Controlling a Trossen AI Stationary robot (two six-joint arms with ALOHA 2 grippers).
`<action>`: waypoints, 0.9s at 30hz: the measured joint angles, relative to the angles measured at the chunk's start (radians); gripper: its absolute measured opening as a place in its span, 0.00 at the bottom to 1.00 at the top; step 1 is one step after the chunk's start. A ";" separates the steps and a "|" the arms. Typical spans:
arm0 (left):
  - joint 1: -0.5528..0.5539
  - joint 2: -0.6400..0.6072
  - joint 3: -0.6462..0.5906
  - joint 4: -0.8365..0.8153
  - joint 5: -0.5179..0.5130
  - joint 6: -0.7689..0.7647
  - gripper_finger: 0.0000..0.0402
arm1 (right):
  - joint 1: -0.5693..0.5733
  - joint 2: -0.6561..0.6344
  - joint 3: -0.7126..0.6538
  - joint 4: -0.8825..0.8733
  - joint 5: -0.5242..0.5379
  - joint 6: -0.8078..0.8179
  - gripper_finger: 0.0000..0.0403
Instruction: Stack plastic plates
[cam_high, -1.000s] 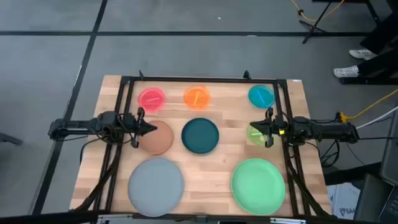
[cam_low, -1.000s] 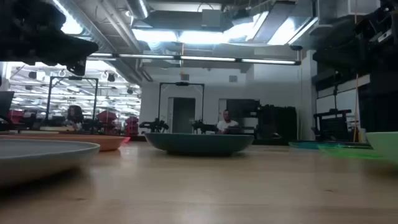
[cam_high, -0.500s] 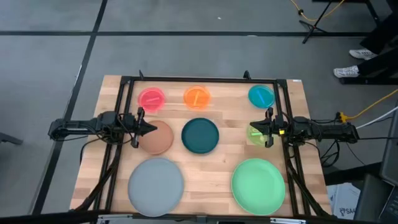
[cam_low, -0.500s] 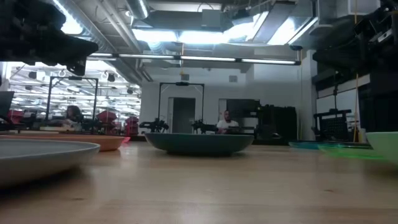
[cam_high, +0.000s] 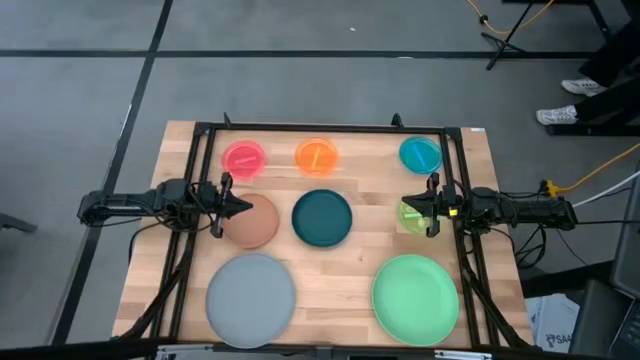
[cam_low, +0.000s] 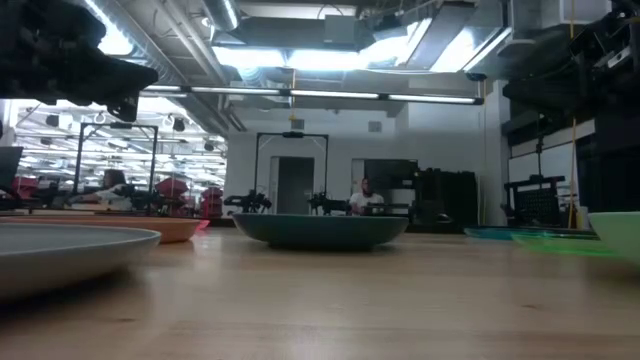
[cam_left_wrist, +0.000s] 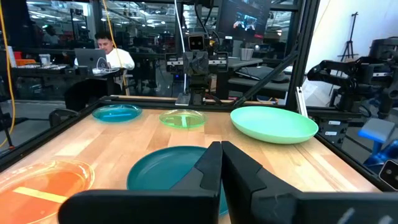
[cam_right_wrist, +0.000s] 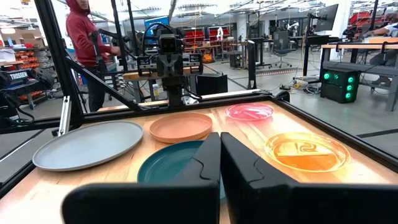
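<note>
Several round plates lie flat on the wooden table. Far row: small pink (cam_high: 243, 157), orange (cam_high: 316, 156) and blue (cam_high: 420, 154). Middle row: brown (cam_high: 255, 224), dark teal (cam_high: 322, 217) and small lime (cam_high: 409, 218). Near row: large grey (cam_high: 250, 299) and light green (cam_high: 415, 299). My left gripper (cam_high: 241, 207) is shut and hovers over the brown plate's left edge, pointing right. My right gripper (cam_high: 404, 207) is shut and hovers over the lime plate, pointing left. In the left wrist view the shut fingers (cam_left_wrist: 221, 167) face the teal plate (cam_left_wrist: 155, 177); the right wrist view shows the same (cam_right_wrist: 219, 163).
A black frame (cam_high: 320, 128) runs along the table's far edge and down both sides. Bare wood shows between the grey and green plates (cam_high: 335, 290). A person (cam_right_wrist: 84, 43) stands beyond the table's left side, and another sits at a desk (cam_left_wrist: 109, 53) beyond the right.
</note>
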 joint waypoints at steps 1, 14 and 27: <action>0.000 0.000 0.000 0.000 0.000 0.000 0.01 | 0.000 0.000 0.000 0.000 0.000 0.000 0.00; 0.000 0.000 0.000 0.000 0.000 0.000 0.01 | 0.000 0.000 0.000 0.000 0.000 0.000 0.00; 0.001 0.000 0.000 0.007 -0.234 0.044 0.01 | 0.000 0.000 0.000 0.000 0.000 0.000 0.00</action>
